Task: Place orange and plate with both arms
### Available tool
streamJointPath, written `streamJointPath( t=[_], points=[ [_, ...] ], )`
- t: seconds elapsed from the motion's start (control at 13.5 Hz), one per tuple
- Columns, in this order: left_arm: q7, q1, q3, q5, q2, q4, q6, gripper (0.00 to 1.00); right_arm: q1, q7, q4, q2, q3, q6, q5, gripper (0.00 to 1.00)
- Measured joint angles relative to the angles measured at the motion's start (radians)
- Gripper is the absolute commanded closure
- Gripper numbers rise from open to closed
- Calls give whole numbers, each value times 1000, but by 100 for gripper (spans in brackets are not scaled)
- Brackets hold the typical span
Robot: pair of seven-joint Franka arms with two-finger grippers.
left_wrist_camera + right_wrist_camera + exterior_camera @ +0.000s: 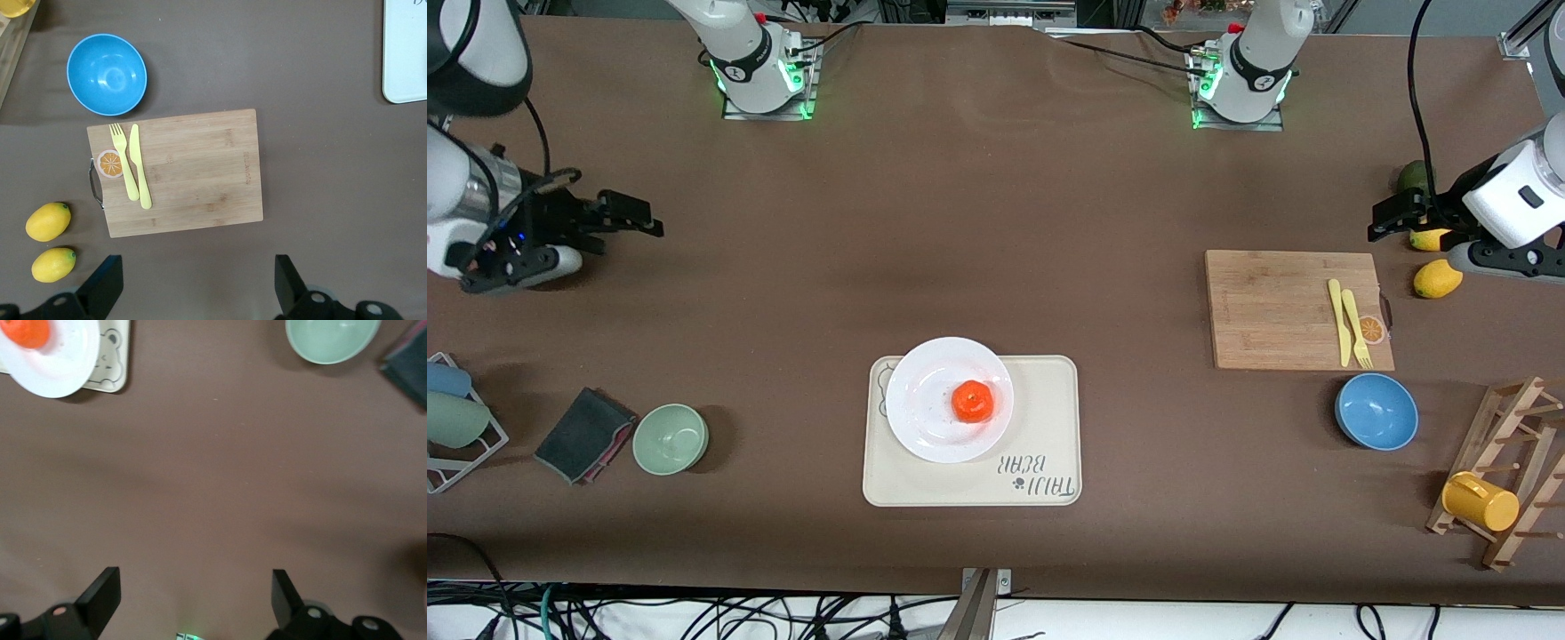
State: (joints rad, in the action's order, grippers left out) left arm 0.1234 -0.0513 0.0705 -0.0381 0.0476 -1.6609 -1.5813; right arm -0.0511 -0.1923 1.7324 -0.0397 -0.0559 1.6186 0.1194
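The small red-orange orange (972, 401) sits on the round white plate (925, 418), which rests on a cream tray (1040, 436) in the middle of the table near the front camera. The right wrist view catches the orange (27, 330) and the plate (63, 367) at its edge. My left gripper (1392, 216) hangs open and empty over bare table at the left arm's end, beside the cutting board; its jaws stand wide apart (198, 273). My right gripper (627, 227) is open and empty over bare table at the right arm's end (193, 587). Both are well away from the plate.
A wooden cutting board (1272, 311) carries a yellow fork and knife, with two lemons (1437, 278) beside it and a blue bowl (1376, 411) nearer the camera. A wooden rack holds a yellow mug (1480, 500). A green bowl (670, 438) and dark cloth (583, 436) lie toward the right arm's end.
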Motion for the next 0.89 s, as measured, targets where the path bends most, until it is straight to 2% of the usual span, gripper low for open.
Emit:
streamJointPath(
  t=[0.3, 0.52, 0.89],
  points=[
    [0, -1, 0, 0, 1, 0, 1, 0, 3, 86, -35, 80, -39, -27, -122, 0],
    [0, -1, 0, 0, 1, 0, 1, 0, 1, 94, -99, 88, -35, -62, -135, 0],
    [0, -1, 0, 0, 1, 0, 1, 0, 1, 139, -102, 75, -30, -103, -135, 0]
  ],
)
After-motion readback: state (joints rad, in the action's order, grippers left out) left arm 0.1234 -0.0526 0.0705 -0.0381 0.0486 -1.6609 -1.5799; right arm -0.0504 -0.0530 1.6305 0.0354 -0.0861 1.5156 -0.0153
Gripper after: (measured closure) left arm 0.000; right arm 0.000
